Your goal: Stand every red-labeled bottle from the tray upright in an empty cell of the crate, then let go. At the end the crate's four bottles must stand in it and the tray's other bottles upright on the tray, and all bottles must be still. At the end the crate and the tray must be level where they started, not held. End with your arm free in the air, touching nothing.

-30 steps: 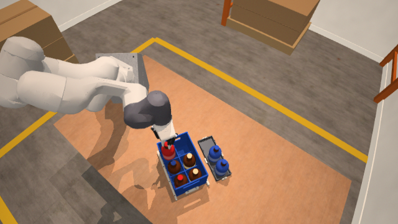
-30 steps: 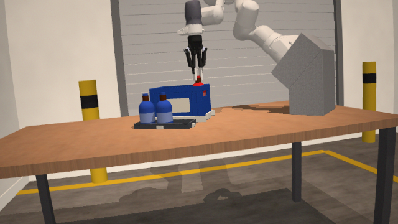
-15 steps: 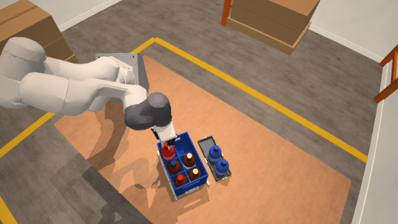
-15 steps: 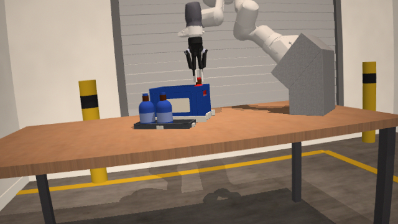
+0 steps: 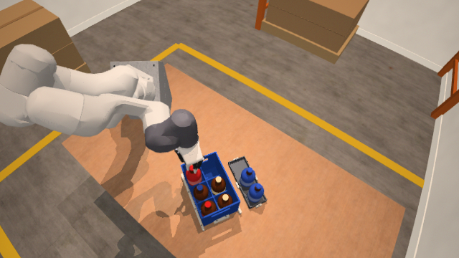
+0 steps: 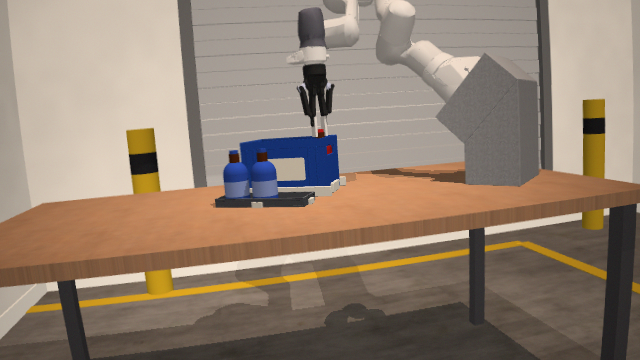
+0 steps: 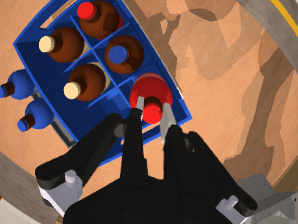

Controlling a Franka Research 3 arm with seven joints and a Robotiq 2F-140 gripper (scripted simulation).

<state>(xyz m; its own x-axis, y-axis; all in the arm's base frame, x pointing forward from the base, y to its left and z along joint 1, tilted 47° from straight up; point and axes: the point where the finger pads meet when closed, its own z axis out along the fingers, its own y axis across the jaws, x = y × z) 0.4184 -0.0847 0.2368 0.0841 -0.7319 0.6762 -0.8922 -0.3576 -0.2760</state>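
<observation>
The blue crate point(image 5: 221, 212) point(image 6: 320, 172) serves as landmark. The claw point(image 5: 195, 168) point(image 6: 320, 131) point(image 7: 151, 108), on the single arm, is clenched on the red bottle point(image 5: 193, 176) point(image 6: 321, 133) point(image 7: 150, 90) by its neck; the bottle lies directly below the claw, in the crate's corner cell on the arm's side and the side away from the tray point(image 5: 237, 165) point(image 6: 262, 200) point(image 7: 64, 134). Its long axis appears near vertical, roughly in line with the claw's reach, so the coming move presumably turns on this alignment: any remaining descent straight down the cell, then release and a straight rise. A sideways drift could press the bottle against the crate's wall or divider. Whether its base meets the crate's floor cannot be told. Beside the crate, two blue bottles point(image 5: 247, 176) point(image 6: 236, 180) point(image 7: 39, 113) stand upright on the tray.

So the red bottle point(image 5: 193, 176) point(image 6: 321, 133) point(image 7: 150, 92) sits lower in the crate point(image 5: 219, 215) point(image 6: 325, 165) point(image 7: 30, 47) now, its shoulder dipping behind the wall, and the gripper point(image 5: 194, 168) point(image 6: 320, 131) point(image 7: 151, 108) is lower too.
</observation>
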